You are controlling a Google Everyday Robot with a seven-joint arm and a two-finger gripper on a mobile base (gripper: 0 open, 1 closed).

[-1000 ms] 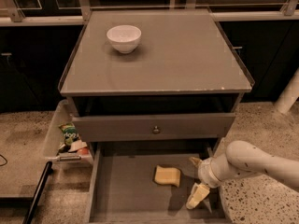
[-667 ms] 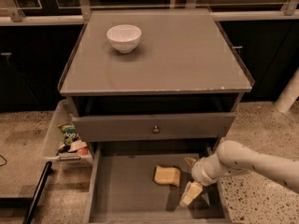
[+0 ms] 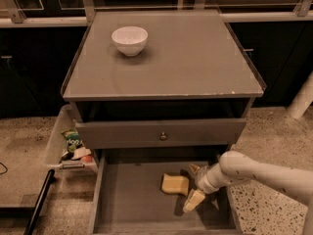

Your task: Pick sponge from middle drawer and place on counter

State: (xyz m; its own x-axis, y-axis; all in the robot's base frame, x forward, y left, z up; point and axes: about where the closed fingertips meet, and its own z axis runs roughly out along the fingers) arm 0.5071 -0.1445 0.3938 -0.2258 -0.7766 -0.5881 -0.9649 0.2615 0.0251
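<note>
Two-finger tool: open

The tool sits low inside the wide, shallow grey middle drawer, fingers spread apart, holding nothing. The small pale-yellow soft sponge lies flat on the drawer floor, just left of the fingers.

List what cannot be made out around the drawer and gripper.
- Camera view: the gripper sits open in the middle drawer, right of the sponge; whether it touches cannot be told.
- The drawer's front is cut off by the bottom edge.
- The recess under the counter is lost in shadow.
- The packets in the side bin are too small to identify.
</note>
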